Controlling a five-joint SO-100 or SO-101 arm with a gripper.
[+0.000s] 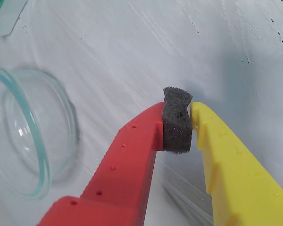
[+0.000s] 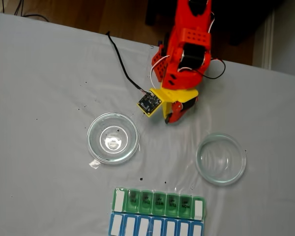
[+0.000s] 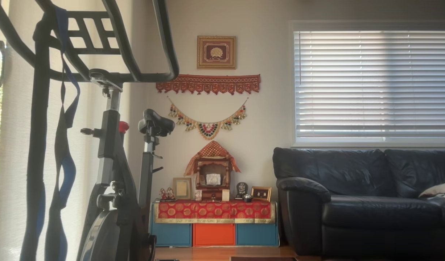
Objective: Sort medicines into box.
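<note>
Wrist view: the gripper (image 1: 191, 123) hangs over bare white table (image 1: 132, 56), red finger (image 1: 127, 165) and yellow finger (image 1: 231, 174) pressed together on a dark foam pad (image 1: 177, 120), nothing else between them. A clear glass dish (image 1: 26, 136) sits to the left, looking empty.

Fixed view: the red arm (image 2: 187, 49) comes in from the top, gripper (image 2: 174, 115) pointing down just below the yellow wrist part, with a small circuit board (image 2: 149, 102) beside it and a black cable (image 2: 120, 61) trailing off up-left. Two glass dishes flank the space below: one at left (image 2: 113, 137), one at right (image 2: 221, 159), well apart, both seeming empty. No balls can be made out in either. Tiny dark specks dot the table (image 2: 39, 98).

The box (image 2: 157, 202) lies flat at the bottom edge, its long axis running left to right, green lids shut as far as can be told, white ends either side. A blue row (image 2: 155, 227) adjoins it below. It is well apart from the gripper, between and below the dishes.

Other view: a room, with exercise bike (image 3: 113, 174), sofa (image 3: 363, 195) and window blinds (image 3: 374, 83).
</note>
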